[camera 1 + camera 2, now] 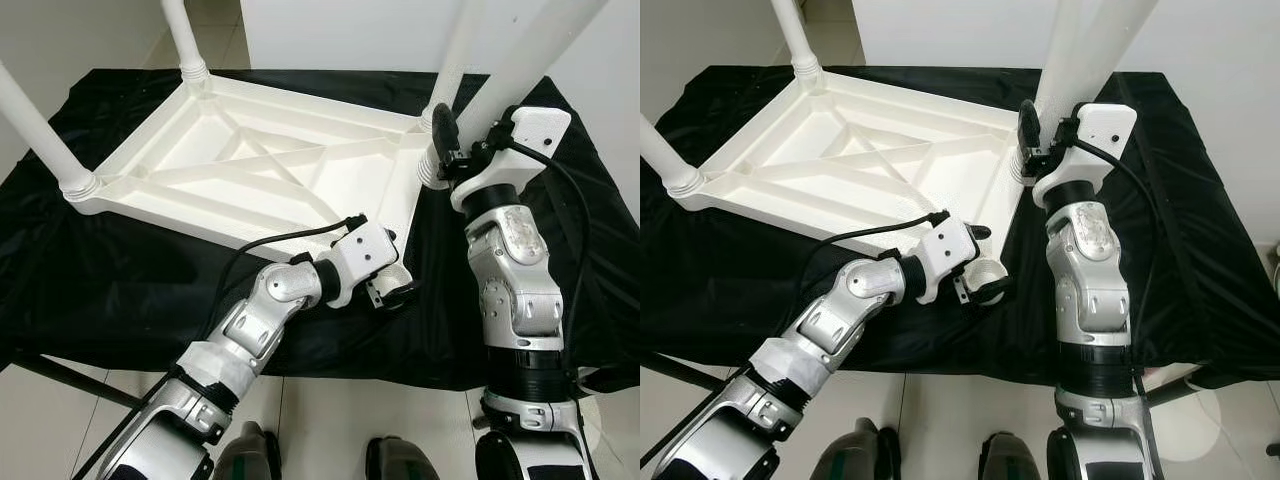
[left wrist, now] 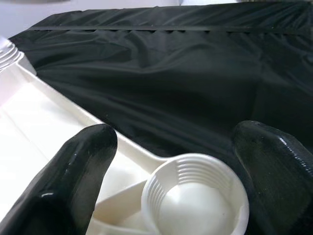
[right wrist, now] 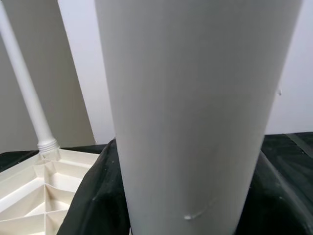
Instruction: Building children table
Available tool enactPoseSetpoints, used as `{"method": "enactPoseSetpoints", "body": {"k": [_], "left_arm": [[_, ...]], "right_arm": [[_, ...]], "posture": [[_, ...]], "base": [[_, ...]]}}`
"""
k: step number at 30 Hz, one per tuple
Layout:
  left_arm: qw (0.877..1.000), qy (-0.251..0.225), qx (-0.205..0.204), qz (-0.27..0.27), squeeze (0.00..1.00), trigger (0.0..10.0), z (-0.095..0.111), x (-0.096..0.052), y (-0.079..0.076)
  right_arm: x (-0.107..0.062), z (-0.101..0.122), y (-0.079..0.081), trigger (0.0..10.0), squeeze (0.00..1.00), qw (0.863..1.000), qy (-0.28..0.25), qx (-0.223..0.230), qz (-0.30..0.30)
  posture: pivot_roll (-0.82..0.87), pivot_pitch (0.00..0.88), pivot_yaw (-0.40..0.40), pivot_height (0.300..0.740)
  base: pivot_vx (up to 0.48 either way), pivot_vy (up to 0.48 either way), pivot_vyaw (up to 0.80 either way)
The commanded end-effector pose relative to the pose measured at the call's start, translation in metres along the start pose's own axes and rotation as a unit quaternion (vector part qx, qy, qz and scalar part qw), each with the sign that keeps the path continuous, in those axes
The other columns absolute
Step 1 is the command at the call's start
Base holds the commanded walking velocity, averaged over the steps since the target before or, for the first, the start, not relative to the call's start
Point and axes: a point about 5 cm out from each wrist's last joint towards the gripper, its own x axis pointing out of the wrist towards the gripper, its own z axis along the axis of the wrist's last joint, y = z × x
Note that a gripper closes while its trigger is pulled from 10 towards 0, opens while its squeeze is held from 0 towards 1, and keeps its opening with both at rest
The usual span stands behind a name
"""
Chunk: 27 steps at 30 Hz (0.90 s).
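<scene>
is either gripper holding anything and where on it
Right gripper grips a white table leg near its lower end. Left gripper straddles the tabletop's empty corner socket, open, not clamped.

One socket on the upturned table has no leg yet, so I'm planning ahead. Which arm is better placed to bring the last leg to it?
Probably right. The right pincer grips the white leg, while the left pincer straddles the empty threaded socket, seemingly steadying that corner.

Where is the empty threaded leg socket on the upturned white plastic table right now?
The empty threaded socket sits at the near corner of the upturned white plastic table, on the black cloth, between the left hand fingers.
</scene>
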Motion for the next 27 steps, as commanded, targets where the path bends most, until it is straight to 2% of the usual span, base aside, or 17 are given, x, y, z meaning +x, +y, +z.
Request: {"method": "enactPoseSetpoints", "body": {"k": [1,3,5,7,12,17,23,27], "left_arm": [[0.999,0.006,0.008,0.054,0.0,10.0,-0.001,-0.002,0.006],[0.999,-0.019,0.005,0.049,0.0,10.0,0.009,-0.009,0.01],[0.999,-0.019,0.005,0.049,0.0,10.0,0.009,-0.009,0.01],[0.998,-0.031,0.004,0.051,0.0,10.0,0.016,-0.017,0.015],[0.997,-0.037,-0.007,0.065,0.0,10.0,0.019,-0.021,0.019],[0.997,-0.038,-0.009,0.067,0.0,10.0,0.02,-0.021,0.02],[0.999,-0.005,0.017,0.045,0.0,10.0,0.01,-0.025,0.013],[0.998,-0.004,0.001,0.055,0.0,10.0,0.009,-0.027,0.012]], "right_arm": [[-0.002,0.003,0.002,10.0,0.0,1.0,-0.006,0.005,0.001],[-0.004,0.003,0.001,10.0,0.0,1.0,-0.003,0.004,-0.001],[-0.004,0.003,0.001,10.0,0.0,1.0,-0.003,0.004,-0.001],[-0.005,0.001,0.001,10.0,0.0,1.0,0.001,0.003,-0.001],[-0.006,0.0,0.001,10.0,0.0,1.0,0.005,0.004,0.0],[-0.006,0.0,0.002,10.0,0.0,1.0,0.005,0.004,0.001],[-0.005,0.0,0.005,10.0,0.0,1.0,0.009,0.009,0.01],[-0.005,0.0,0.006,10.0,0.0,1.0,0.011,0.01,0.013]], "posture": [[-0.09,0.091,0.095,0.74],[-0.09,0.098,0.095,0.74],[-0.09,0.098,0.095,0.74],[-0.08,0.101,0.09,0.74],[-0.08,0.104,0.085,0.74],[-0.08,0.104,0.085,0.74],[-0.05,0.119,0.065,0.74],[-0.05,0.122,0.061,0.74]], "base": [[0.0,0.0,0.0],[0.0,0.0,0.0],[0.0,0.0,0.0],[0.0,0.0,0.0],[0.0,0.0,0.0],[0.0,0.0,0.0],[0.0,0.0,0.0],[0.0,0.0,0.0]]}}
